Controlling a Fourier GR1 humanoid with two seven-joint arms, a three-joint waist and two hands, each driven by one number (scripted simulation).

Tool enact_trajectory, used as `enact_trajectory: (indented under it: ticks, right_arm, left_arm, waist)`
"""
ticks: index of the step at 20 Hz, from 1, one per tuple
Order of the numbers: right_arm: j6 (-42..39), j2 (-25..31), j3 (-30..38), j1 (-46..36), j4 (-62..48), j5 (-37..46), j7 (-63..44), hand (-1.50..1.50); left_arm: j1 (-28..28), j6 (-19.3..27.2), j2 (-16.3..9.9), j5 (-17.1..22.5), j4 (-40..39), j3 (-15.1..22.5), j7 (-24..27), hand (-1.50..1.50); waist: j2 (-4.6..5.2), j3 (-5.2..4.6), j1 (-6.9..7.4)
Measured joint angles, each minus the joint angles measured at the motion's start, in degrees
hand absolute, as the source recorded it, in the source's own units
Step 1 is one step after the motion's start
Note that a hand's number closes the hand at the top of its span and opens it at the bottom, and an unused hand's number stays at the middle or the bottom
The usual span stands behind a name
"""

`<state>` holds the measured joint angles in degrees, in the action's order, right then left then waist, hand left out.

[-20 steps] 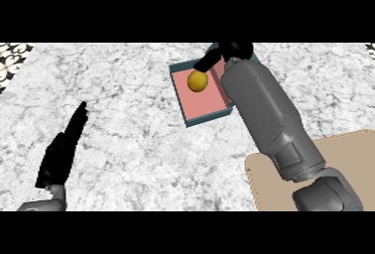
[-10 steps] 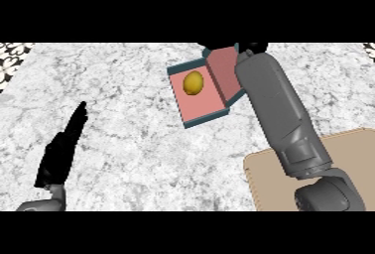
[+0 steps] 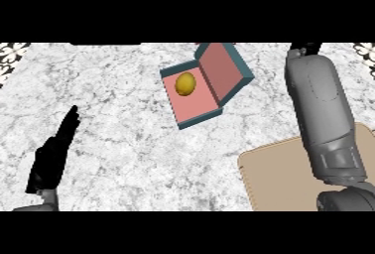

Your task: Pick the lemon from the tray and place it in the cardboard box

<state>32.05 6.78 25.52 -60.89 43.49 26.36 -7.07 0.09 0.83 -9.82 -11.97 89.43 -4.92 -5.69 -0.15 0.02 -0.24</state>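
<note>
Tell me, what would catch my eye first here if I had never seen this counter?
Probably the yellow lemon, lying in a pink cardboard box with a teal rim, toward the counter's far side. Next, the long grey right forearm reaching up the view's right side, its black right hand barely showing at the top, crossing a tan tray at lower right.

Tabletop (image 3: 147, 149): white-grey marbled stone, mottled veining across the whole surface, fills nearly the full view. Light even and flat, only soft shadows. Dark patterned strip with pale floral motifs at the upper left corner (image 3: 11, 52) and upper right corner (image 3: 364, 49), beyond the stone's edge. No walls or windows visible.
</note>
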Motion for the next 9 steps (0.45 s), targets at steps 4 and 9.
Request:
enact_trajectory:
  ticks: [4,9]
  right_arm:
    - [-4.1,4.1,2.1,5.8,7.1,-4.0,-0.3,-1.50]
    - [-13.2,9.9,4.0,15.8,16.6,-9.7,-0.1,-1.50]
  left_arm:
    - [0.4,0.3,-0.1,-0.3,-0.9,-0.5,1.1,0.00]
    - [1.4,0.3,0.3,-0.2,0.4,-0.4,0.9,0.00]
  waist:
    - [-0.16,-0.01,-0.60]
    - [-0.24,-0.02,-0.80]
